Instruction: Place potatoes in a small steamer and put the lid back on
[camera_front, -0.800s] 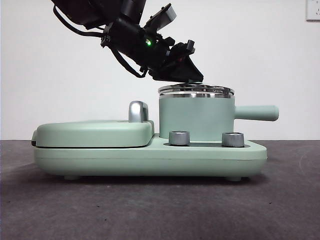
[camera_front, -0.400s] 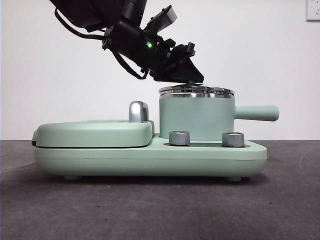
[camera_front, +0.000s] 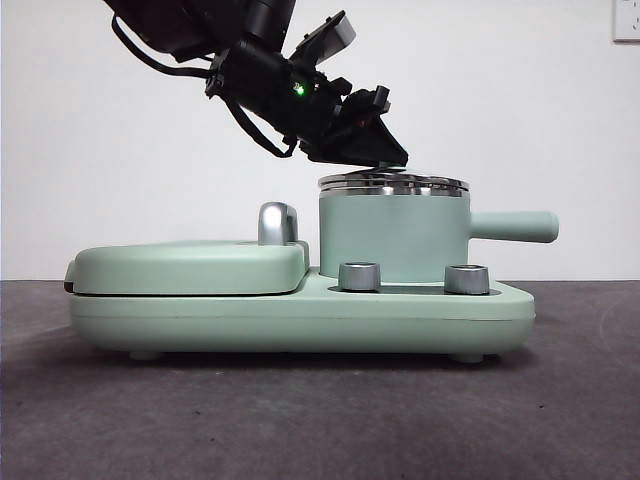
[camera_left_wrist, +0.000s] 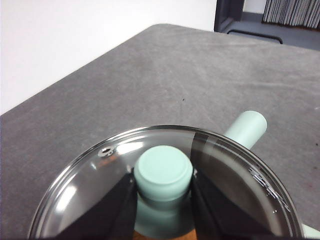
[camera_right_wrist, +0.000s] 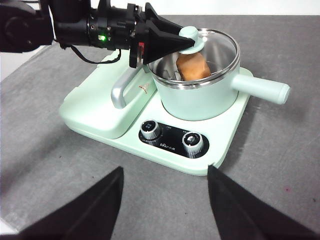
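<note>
Lid (camera_left_wrist: 165, 200) seated flat on steamer (camera_front: 392, 235), potato (camera_right_wrist: 192, 66) inside. Left end effector (camera_left_wrist: 163, 187) clamped on knob (camera_left_wrist: 164, 172), directly above lid centre. Steamer handle at 3 o'clock in front view. Right end effector (camera_right_wrist: 165, 200) spread wide, well apart over bench (camera_front: 300, 420).

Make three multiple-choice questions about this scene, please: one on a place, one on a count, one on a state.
1. Where is the potato?
A. inside the pot
B. on the table
C. on the flat cover

2. How many control knobs are on the front of the cooker base?
A. one
B. two
C. four

3. What is the left hand doing?
A. hanging open over the table
B. gripping the pot handle
C. closed on the lid's knob

Answers:
1. A, it shows through the glass lid inside the pot.
2. B, two knobs stand side by side.
3. C, its jaws press on both sides of the green knob.
</note>
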